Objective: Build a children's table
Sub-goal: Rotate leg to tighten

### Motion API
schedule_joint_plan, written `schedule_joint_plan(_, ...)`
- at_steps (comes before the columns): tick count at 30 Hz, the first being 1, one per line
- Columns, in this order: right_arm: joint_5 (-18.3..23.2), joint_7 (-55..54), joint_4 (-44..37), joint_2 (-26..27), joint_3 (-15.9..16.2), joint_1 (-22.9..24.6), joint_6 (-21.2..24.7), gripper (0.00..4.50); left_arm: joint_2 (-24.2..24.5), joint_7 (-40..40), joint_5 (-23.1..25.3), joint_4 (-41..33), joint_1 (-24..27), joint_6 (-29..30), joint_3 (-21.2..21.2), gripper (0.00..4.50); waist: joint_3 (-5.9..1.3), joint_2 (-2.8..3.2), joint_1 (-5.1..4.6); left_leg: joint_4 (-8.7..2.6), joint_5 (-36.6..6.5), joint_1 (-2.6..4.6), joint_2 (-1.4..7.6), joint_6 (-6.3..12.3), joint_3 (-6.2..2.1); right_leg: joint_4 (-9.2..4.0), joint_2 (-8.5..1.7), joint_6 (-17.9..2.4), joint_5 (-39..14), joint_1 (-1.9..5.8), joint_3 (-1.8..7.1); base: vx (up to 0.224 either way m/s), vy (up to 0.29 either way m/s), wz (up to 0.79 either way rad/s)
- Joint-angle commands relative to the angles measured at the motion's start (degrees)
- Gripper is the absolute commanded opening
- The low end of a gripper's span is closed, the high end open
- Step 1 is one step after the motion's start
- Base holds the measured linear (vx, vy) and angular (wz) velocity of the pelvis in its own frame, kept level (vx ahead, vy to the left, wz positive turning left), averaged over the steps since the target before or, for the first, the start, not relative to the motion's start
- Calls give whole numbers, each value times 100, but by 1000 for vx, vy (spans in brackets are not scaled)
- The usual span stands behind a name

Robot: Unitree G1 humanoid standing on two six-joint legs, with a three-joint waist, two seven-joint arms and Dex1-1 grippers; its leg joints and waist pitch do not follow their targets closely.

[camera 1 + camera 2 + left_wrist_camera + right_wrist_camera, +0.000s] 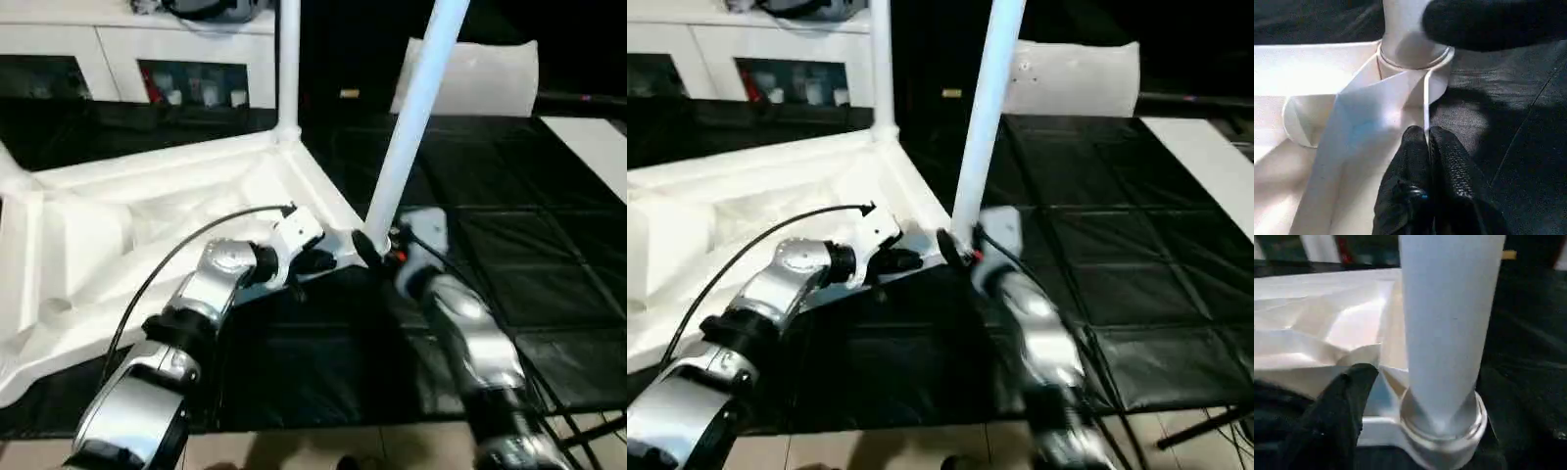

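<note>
Step in hand: I judge I am seating a leg (411, 117) in the corner socket (1442, 423) nearest my fingers; the leg stands in it, leaning slightly.
Tabletop (147, 235): it lies underside up on the black mat (529, 264), ribs showing, ahead of both my grippers.
Left gripper (1427, 147): my fingers are pinched tight on the thin rim of the tabletop, just beside the socket.
Right gripper (377, 245): it sits at the foot of the leg; the fingers stand about half open; I cannot tell whether they touch it.
Another leg (289, 64): upright in the far corner, well beyond my fingers.
Next move: I would expect my left to let go of the rim and draw back, while my right opens wider and moves off the leg's foot.
In the way: nothing between my fingers and the socket; a white cabinet (127, 44) and a pillow-like slab (490, 78) stand well beyond.
</note>
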Motion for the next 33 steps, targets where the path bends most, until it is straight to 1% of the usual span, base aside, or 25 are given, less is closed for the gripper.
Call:
schedule_joint_plan(1,118,281,-386,-120,134,93,-1,422,-96,-230,-482,-476,61,-263,191,54,-349,-62,25,-381,-1105,6,312,468,-84,-425,-387,-931,-2082,334,322,0,0,0)
schedule_joint_plan(3,297,606,-847,-353,150,347,62,435,-5,-357,-718,-945,272,-139,325,57,-354,-50,65,-393,-1174,33,381,387,-97,-400,-399,-1044,-1927,317,335,0,0,0)
schedule_joint_plan(4,297,606,-847,-353,150,347,62,448,-5,-357,-718,-945,272,-139,325,84,-354,-50,65,-393,-1174,33,381,387,-97,-400,-399,-1044,-1927,317,335,0,0,0)
schedule_joint_plan(5,358,823,-1065,-503,225,473,101,449,66,-381,-793,-1219,402,-46,372,84,-342,-90,41,-408,-1191,4,363,397,-99,-376,-367,-1072,-1729,319,323,0,0,0)
schedule_joint_plan(7,388,1041,-1405,-747,326,682,142,450,290,-462,-899,-1845,736,283,430,100,-330,-112,56,-401,-1152,-22,371,408,-99,-354,-394,-1054,-1672,345,337,0,0,0)
schedule_joint_plan(9,583,1228,-1638,-847,344,790,387,450,475,-536,-988,-2357,1007,617,477,121,-322,-115,43,-412,-1165,-29,372,418,-100,-355,-390,-1028,-1760,351,338,0,0,0)
schedule_joint_plan(10,639,1402,-1785,-908,398,855,387,450,626,-561,-1022,-2768,1230,889,539,134,-316,-101,33,-405,-1250,-7,375,373,-100,-378,-391,-964,-2035,321,341,0,0,0)
schedule_joint_plan(11,639,1402,-1785,-908,398,855,387,450,626,-561,-1022,-2768,1230,889,539,134,-299,-91,31,-410,-1310,-3,373,324,-98,-407,-379,-923,-2190,298,341,0,0,0)
schedule_joint_plan(12,693,1525,-1893,-951,461,892,430,450,745,-605,-1052,-3044,1388,1053,572,145,-298,-116,41,-405,-1403,23,360,275,-91,-434,-375,-858,-2348,275,339,0,0,0)
schedule_joint_plan(14,836,1753,-2109,-1030,591,948,600,450,997,-699,-1111,-3568,1702,1342,621,153,-275,-95,64,-432,-1462,24,386,226,-107,-422,-365,-854,-2338,269,344,0,0,0)
schedule_joint_plan(15,933,1868,-2271,-1065,691,970,718,450,1223,-761,-1226,-4030,1997,1611,679,174,-278,-81,79,-445,-1507,30,404,188,-129,-406,-379,-852,-2341,281,340,0,0,0)
schedule_joint_plan(16,939,1876,-2282,-1067,698,972,726,450,1239,-765,-1234,-4062,2017,1629,683,179,-282,-82,64,-458,-1533,22,412,136,-138,-372,-368,-854,-2244,291,345,0,0,0)
schedule_joint_plan(17,987,1913,-2375,-1058,772,958,803,450,1438,-805,-1336,-4459,2285,1882,746,181,-287,-65,59,-453,-1560,49,412,92,-131,-355,-358,-877,-2169,269,350,0,0,0)
schedule_joint_plan(18,976,1816,-2350,-975,814,880,824,450,1652,-812,-1414,-4844,2574,2168,806,196,-261,-56,45,-473,-1578,22,397,105,-134,-379,-344,-873,-2193,269,353,0,0,0)
schedule_joint_plan(19,922,1684,-2221,-842,839,753,775,450,1856,-834,-1438,-5149,2837,2389,842,196,-266,-32,36,-472,-1574,32,394,44,-128,-357,-337,-915,-2122,260,359,0,0,0)
schedule_joint_plan(21,732,1353,-1847,-592,865,445,732,450,2154,-806,-1359,-5581,3219,2800,884,226,-243,8,-33,-482,-1861,49,370,-92,-142,-373,-315,-909,-2374,225,351,0,0,0)
schedule_joint_plan(22,620,1197,-1650,-485,873,297,722,450,2248,-784,-1294,-5693,3342,2935,895,226,-240,-3,-51,-487,-1910,35,351,-106,-140,-392,-306,-873,-2480,234,347,0,0,0)
schedule_joint_plan(23,542,1047,-1442,-367,864,129,692,450,2290,-719,-1230,-5772,3436,3064,927,232,-235,57,-33,-467,-2054,119,345,-174,-133,-434,-300,-832,-2605,172,357,0,0,0)
schedule_joint_plan(24,440,811,-1119,-185,833,-130,628,450,2338,-610,-1098,-5835,3559,3208,968,242,-229,42,-56,-459,-2132,134,353,-208,-129,-428,-293,-852,-2601,146,364,0,0,0)
schedule_joint_plan(25,374,635,-893,-69,801,-319,562,450,2367,-544,-997,-5837,3625,3267,988,254,-221,66,-76,-476,-2211,99,340,-259,-160,-423,-294,-831,-2654,180,354,0,0,0)
schedule_joint_plan(26,357,548,-790,-23,791,-415,550,450,2406,-495,-969,-5867,3667,3338,990,264,-215,57,-92,-484,-2276,91,338,-286,-169,-426,-288,-799,-2716,184,344,0,0,0)
schedule_joint_plan(27,302,370,-572,58,772,-605,491,450,2484,-403,-872,-5879,3750,3429,978,271,-228,57,-76,-469,-2317,127,335,-312,-168,-437,-296,-738,-2735,173,353,0,0,0)
schedule_joint_plan(29,247,205,-387,101,772,-766,412,450,2574,-299,-795,-5890,3821,3487,954,285,-229,70,-104,-479,-2312,107,324,-324,-186,-424,-284,-692,-2669,195,349,0,0,0)
schedule_joint_plan(32,49,-428,352,231,653,-1325,162,450,2664,113,-750,-5992,3926,3834,1040,298,-234,59,-136,-482,-2298,80,325,-354,-196,-375,-286,-763,-2496,218,349,0,0,0)
schedule_joint_plan(33,11,-564,579,267,583,-1473,89,450,2678,192,-768,-6059,3937,3965,1066,298,-253,64,-143,-460,-2289,102,319,-386,-183,-362,-290,-785,-2450,210,350,0,0,0)
